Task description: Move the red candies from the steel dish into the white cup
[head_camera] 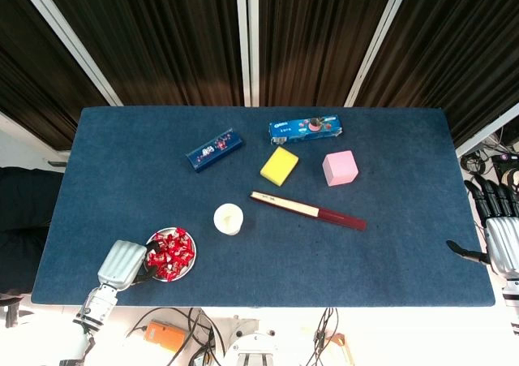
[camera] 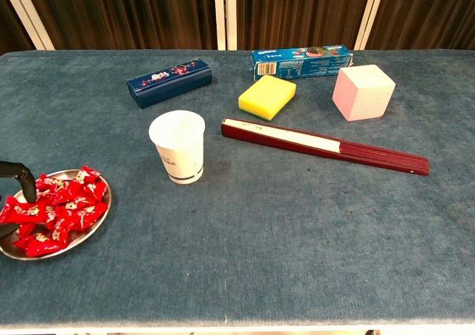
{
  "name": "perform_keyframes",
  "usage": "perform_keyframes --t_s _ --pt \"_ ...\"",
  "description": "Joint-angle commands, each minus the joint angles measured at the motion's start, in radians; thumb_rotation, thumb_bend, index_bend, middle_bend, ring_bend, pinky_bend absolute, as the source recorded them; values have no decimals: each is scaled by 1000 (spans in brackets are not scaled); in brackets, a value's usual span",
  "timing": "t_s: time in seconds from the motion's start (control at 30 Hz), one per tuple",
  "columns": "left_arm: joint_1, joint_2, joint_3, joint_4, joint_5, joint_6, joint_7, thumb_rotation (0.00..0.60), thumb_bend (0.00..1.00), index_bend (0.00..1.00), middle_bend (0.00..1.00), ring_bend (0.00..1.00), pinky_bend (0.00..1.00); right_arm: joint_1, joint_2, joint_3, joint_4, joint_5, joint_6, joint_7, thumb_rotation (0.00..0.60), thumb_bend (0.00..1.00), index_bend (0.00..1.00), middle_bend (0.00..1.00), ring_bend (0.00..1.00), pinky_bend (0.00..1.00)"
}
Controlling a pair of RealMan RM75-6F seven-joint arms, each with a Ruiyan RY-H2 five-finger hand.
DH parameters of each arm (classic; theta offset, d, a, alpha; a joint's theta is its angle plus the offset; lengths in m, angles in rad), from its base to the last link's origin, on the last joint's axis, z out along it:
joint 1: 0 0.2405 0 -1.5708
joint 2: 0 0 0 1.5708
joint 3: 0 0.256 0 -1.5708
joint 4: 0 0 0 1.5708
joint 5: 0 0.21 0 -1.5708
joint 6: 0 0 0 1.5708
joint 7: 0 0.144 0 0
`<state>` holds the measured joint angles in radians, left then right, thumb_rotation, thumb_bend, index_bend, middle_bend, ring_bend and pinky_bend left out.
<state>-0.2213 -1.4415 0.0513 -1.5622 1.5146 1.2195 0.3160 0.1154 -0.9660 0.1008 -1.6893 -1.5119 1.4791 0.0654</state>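
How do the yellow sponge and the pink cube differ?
The sponge is yellow, flat and low; the cube is pink, taller and about as high as it is wide. The sponge lies nearer the table's middle; the cube sits further right. Both are plain blocks resting near the blue biscuit box, untouched by either hand.

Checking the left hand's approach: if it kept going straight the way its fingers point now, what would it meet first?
Most likely the red candies heaped in the steel dish. The left hand sits at the dish's near-left rim, dark fingers curled over it; contact itself is unclear.
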Motion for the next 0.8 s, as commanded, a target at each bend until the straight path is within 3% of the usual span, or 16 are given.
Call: perform_keyframes --t_s 0.03,0.17,0.37,0.57,0.8 --pt "-3 -4 -1 11 -5 -2 6 561 337 482 918 874 825 0 -1 -1 2 1 -1 3 600 120 0 6 0 0" --pt "-9 -1 -2 13 -6 -4 4 558 406 541 923 874 825 -1 -4 -1 7 4 -1 8 600 120 0 6 0 0" --pt "-35 35 -28 -44 25 17 -58 556 415 553 925 874 825 -6 -4 -1 9 5 7 15 600 119 0 6 0 0" --pt "-114 64 -113 -141 75 24 -106 549 417 553 925 875 825 -8 2 2 -1 -6 20 9 600 120 0 6 0 0" --pt "-272 -2 -226 -170 -4 -128 -95 546 421 553 925 874 825 -10 1 -3 -7 -14 24 12 600 120 0 6 0 0"
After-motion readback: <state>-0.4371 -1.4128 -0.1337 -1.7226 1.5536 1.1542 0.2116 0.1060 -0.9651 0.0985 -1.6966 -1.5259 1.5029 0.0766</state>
